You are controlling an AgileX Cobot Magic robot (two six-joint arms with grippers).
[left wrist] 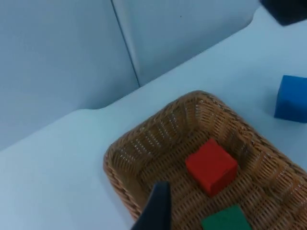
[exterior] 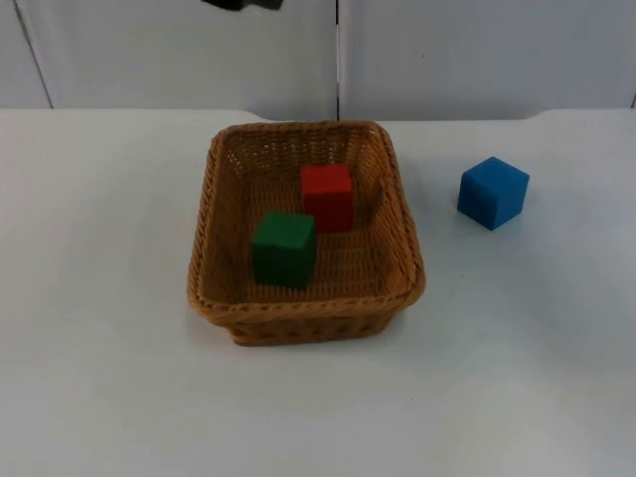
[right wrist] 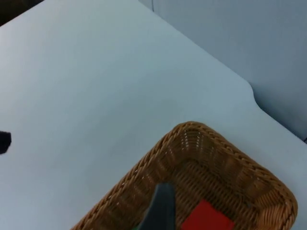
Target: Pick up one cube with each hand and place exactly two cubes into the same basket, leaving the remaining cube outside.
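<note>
While red cube (exterior: 327,196), green cube (exterior: 284,248) sit in basket (exterior: 209,214) | blue cube (exterior: 493,192) outside | hands' state unclear

A basket (exterior: 306,316) is set near the middle of the tabletop (exterior: 99,378), before the partition wall (exterior: 447,50). Two cubes are held inside it: the rear cube (exterior: 327,196) is placed toward the far wall of the basket, slightly right of centre; the front cube (exterior: 283,248) is placed just before it and to its left, the two nearly touching. A third cube (exterior: 493,192) is left outside on the tabletop, right of the basket and apart from its rim.
</note>
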